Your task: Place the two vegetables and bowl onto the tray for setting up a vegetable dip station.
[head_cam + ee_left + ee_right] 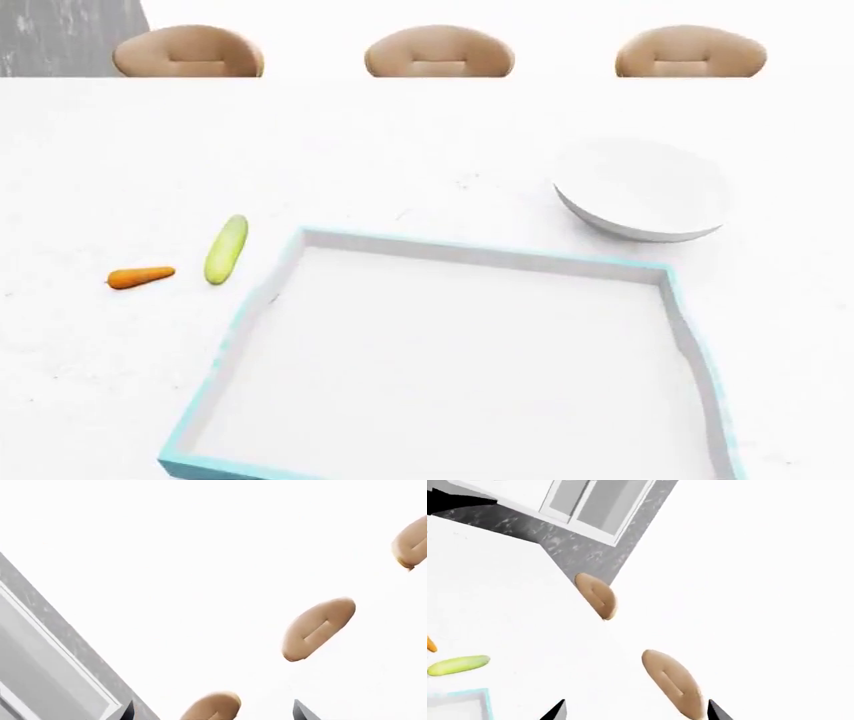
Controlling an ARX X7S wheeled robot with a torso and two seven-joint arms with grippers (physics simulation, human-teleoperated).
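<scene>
In the head view the orange carrot [140, 277] and the pale yellow-green cucumber [226, 249] lie side by side on the white table, left of the tray [477, 257]. The tray has light blue walls and an empty white inside. The white bowl [643, 189] stands upright beyond the tray's far right corner. No gripper shows in the head view. The left gripper [212, 712] is open, with only its dark fingertips in view and nothing between them. The right gripper [635, 711] is open and empty; its view shows the cucumber [458, 665], a sliver of carrot [430, 644] and a tray corner [486, 700].
Three tan chairs [439, 53] stand along the table's far edge; they also show in the left wrist view [317, 628] and two of them in the right wrist view [672, 681]. A dark grey marbled wall with white cabinets [597, 507] is at the far left.
</scene>
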